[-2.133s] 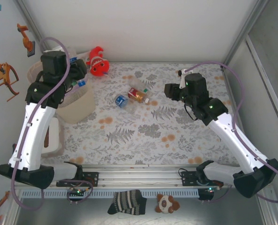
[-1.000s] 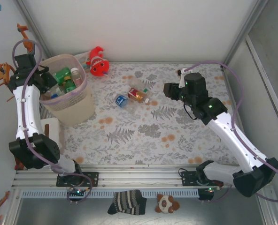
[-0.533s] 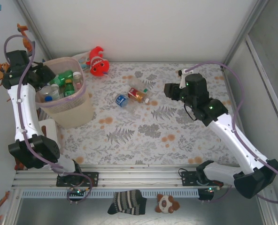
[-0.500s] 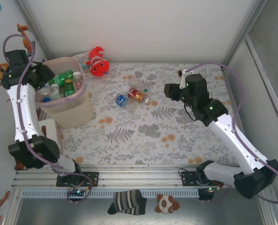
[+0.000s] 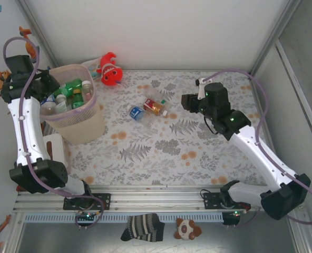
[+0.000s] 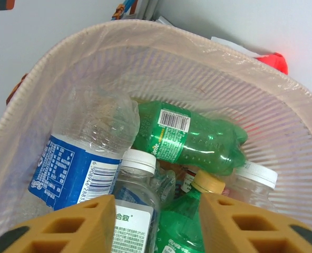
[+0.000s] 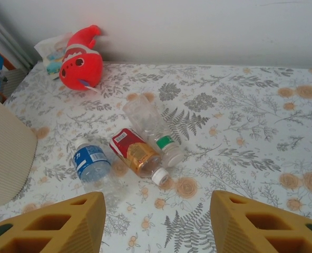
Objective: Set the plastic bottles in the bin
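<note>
Both pincers stand with jaws apart and nothing between them. The left pincer [image 6: 157,226] hangs over the mouth of the bin [image 6: 198,50] at the far left, just above the heap inside: a green bottle [image 6: 198,139], a big clear bottle [image 6: 77,158] and several white-capped ones. The right pincer [image 7: 158,221] hovers over the tabletop [image 7: 261,137], facing three loose bottles lying close together mid-table: a blue-labelled bottle [image 7: 93,163], a red-labelled bottle [image 7: 135,154] and a green-labelled bottle [image 7: 148,121]. Most of the job looks done; those three are left, and the fish plush [image 7: 79,58] is no part of it.
</note>
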